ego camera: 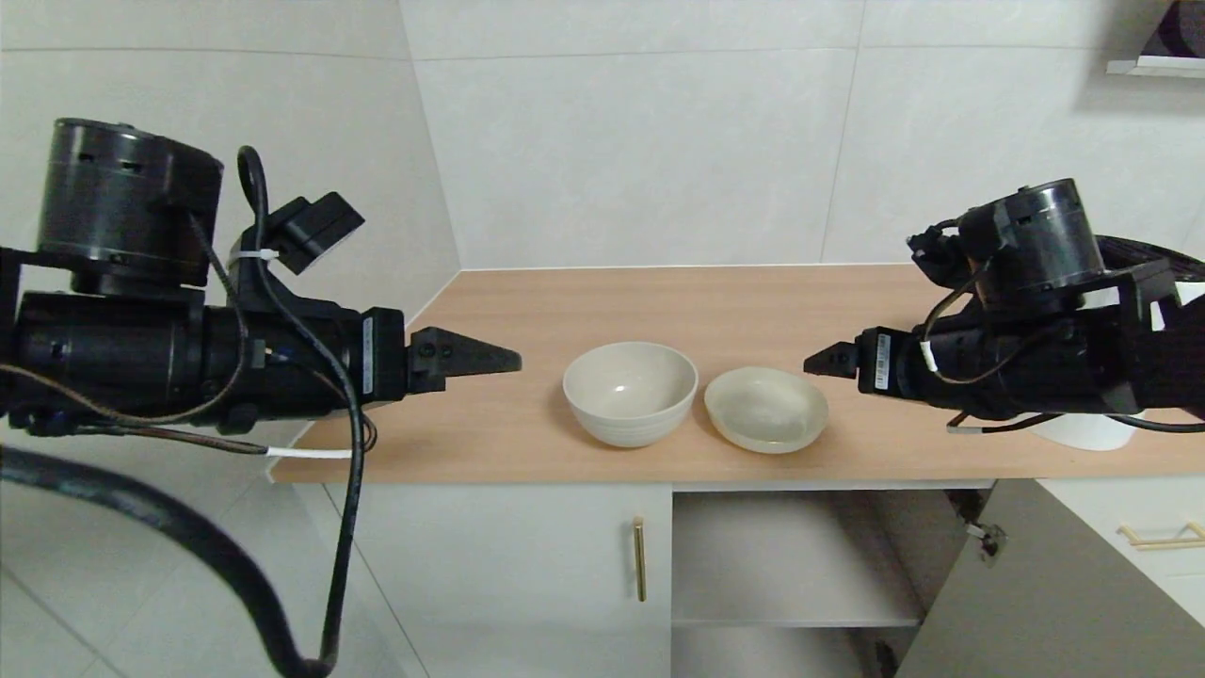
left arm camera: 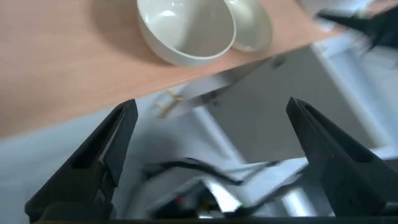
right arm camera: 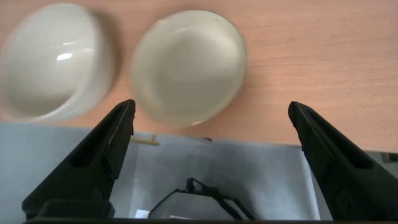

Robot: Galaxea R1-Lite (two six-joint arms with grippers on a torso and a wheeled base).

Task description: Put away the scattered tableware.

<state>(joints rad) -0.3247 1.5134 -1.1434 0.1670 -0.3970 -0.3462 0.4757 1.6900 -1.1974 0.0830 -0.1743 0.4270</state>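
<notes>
Tableware sits out on the wooden counter (ego camera: 527,311): a deep bowl (ego camera: 630,393) and, just beside it on the robot's right, a shallow dish (ego camera: 766,408), both near the front edge, neither one lifted. So by my reckoning the job is at its very start, with two pieces to stow, and the cupboard (ego camera: 791,565) below stands open with a shelf inside. The left gripper (ego camera: 499,359) hangs off the deep bowl's side, the right gripper (ego camera: 817,363) off the dish's, each apart from the crockery. Head view catches them edge-on; the wrist views settle it, both sets of fingers spread wide and holding nothing, and the right wrist view frames the dish between its fingers.
</notes>
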